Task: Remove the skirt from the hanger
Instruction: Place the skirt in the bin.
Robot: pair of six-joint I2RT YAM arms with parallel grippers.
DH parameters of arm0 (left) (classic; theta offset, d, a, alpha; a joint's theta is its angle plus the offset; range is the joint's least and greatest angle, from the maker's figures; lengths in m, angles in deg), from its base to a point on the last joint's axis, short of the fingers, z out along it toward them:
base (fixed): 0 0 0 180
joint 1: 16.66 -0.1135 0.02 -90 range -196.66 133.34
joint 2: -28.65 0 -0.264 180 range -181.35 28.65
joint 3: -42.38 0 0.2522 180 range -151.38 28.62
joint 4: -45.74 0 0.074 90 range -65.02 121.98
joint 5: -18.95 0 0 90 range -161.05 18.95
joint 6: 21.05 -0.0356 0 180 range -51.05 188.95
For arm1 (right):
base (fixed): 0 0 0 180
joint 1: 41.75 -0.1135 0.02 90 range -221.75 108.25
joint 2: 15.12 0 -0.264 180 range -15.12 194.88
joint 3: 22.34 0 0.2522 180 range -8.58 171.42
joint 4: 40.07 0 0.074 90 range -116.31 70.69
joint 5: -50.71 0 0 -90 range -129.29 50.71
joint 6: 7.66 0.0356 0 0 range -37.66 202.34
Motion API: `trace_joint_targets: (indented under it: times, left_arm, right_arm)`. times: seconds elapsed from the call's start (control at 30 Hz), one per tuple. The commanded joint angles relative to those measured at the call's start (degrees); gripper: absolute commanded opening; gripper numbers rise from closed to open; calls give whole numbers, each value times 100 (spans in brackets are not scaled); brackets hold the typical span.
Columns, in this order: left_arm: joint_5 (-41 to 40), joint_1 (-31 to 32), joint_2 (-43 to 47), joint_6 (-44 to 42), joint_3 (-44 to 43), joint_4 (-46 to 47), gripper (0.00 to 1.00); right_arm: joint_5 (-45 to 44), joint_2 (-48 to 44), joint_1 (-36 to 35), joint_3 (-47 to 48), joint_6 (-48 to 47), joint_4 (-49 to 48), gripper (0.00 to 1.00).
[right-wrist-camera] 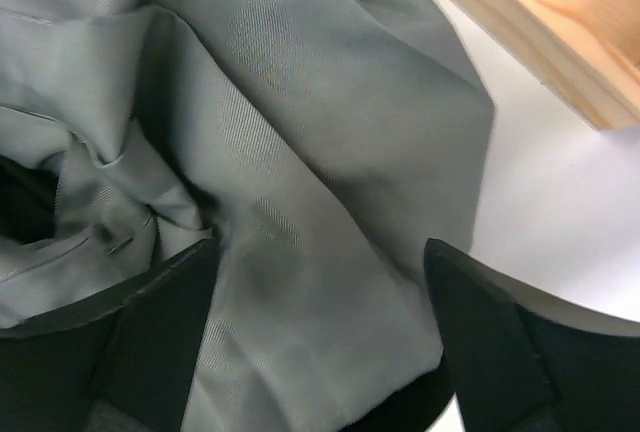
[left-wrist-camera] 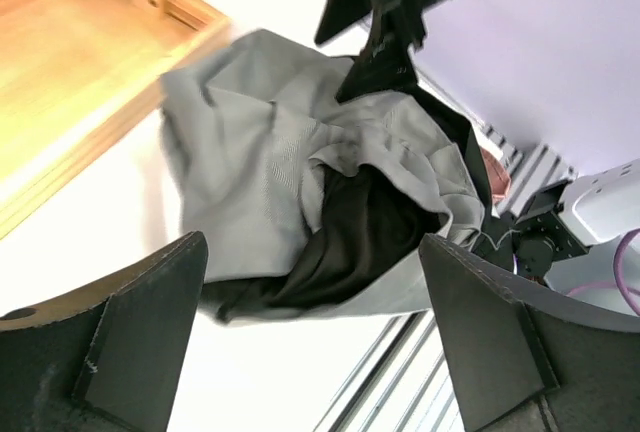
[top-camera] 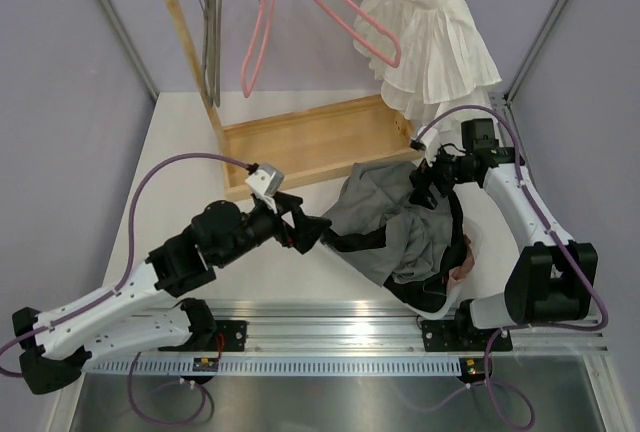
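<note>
The grey skirt (top-camera: 385, 217) with black lining lies crumpled on the white table in front of the wooden rack. A small pink piece (top-camera: 466, 256) shows at its right edge; I cannot tell whether it is a hanger. My left gripper (top-camera: 306, 233) is open and empty, just off the skirt's left edge. In the left wrist view its gripper (left-wrist-camera: 312, 252) faces the skirt (left-wrist-camera: 270, 152) with the jaws wide. My right gripper (top-camera: 427, 185) is open over the skirt's upper right part. In the right wrist view its gripper (right-wrist-camera: 320, 252) straddles grey fabric (right-wrist-camera: 300, 132) without closing.
The wooden clothes rack (top-camera: 310, 142) stands at the back, its base tray right behind the skirt. On its rail hang pink hangers (top-camera: 350, 12), a grey hanger (top-camera: 211, 42) and a white pleated garment (top-camera: 430, 42). The metal rail (top-camera: 400, 332) runs along the near edge.
</note>
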Motion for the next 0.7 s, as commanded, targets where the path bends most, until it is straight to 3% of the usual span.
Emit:
trace_joint_targets:
  times: [0.0,0.07,0.23,0.43,0.53,0.67]
  left_arm:
    - [-665,-23,692,244,420,-104,93]
    - [-736,-23,1061,315,596,-192,94]
    - [-859,-14,1467,500,843,-369,95]
    - [-965,-23,1626,509,949,-474,95]
    - [-965,-23,1635,508,992,-457,95]
    - [-939,-23,1652,561,1010,-439,95]
  right_arm:
    - [-624,227,-414,40,-184,-165,87]
    - [-844,298,-686,-12,-167,-199,81]
    - [-1002,97,-863,-91,114,-515,34]
    - [-1231,-624,-863,-276,395,-867,33]
    - [-1135,-905,-863,-311,483,-859,18]
    - [-662,-1177,-863,-215,510,-491,8]
